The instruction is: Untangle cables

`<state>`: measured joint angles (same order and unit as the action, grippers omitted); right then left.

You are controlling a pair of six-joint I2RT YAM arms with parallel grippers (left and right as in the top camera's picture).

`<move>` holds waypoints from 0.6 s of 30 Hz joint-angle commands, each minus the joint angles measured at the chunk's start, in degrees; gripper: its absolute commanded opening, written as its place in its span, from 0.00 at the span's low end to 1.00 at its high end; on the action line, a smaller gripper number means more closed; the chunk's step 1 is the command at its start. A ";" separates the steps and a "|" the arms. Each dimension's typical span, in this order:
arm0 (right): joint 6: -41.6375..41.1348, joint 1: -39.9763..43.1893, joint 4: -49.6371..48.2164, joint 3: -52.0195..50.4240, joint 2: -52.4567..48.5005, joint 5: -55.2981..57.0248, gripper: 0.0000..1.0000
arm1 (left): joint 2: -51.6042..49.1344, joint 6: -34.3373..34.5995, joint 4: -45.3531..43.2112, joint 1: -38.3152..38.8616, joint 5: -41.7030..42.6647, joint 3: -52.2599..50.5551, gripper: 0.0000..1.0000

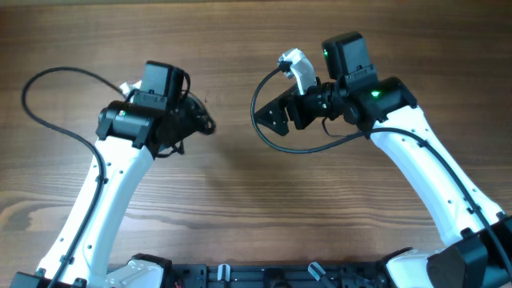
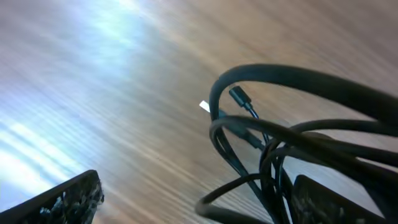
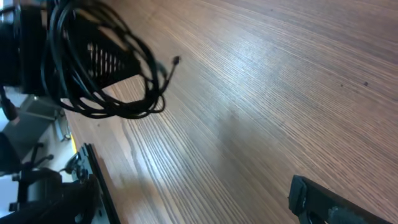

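Observation:
The cables (image 2: 249, 134) are thin dark wires in a tangled coil with a small plug end (image 2: 239, 96). In the left wrist view they hang against the right-hand finger of my left gripper (image 2: 186, 199), whose fingers stand wide apart. In the right wrist view the coil (image 3: 106, 93) dangles from the left gripper well above the wood, with a plug tip (image 3: 176, 60) sticking out. In the overhead view thin loops (image 1: 170, 150) show beside the left gripper (image 1: 204, 124). My right gripper (image 1: 272, 118) is open and empty and faces the left one across a gap; it also shows in the right wrist view (image 3: 186, 193).
A wooden table (image 1: 240, 208) lies under both arms. Thick black arm cables loop from the left arm (image 1: 48, 112) and the right arm (image 1: 272, 140). A black rail (image 1: 264, 276) runs along the front edge.

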<state>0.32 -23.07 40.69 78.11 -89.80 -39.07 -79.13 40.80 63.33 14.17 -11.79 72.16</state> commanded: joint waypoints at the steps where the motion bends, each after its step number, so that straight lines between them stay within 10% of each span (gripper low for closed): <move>1: -1.99 -0.63 -0.13 0.22 -0.74 0.04 1.00 | 0.37 4.81 3.21 -0.02 -7.04 0.17 1.00; 18: 5.66 -16.37 -11.76 0.20 -1.57 9.31 0.75 | 0.35 4.46 0.52 -0.02 1.25 0.17 0.99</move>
<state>4.86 -38.63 30.85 78.11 -89.80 -31.83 -79.13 44.27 64.20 14.20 -14.57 72.16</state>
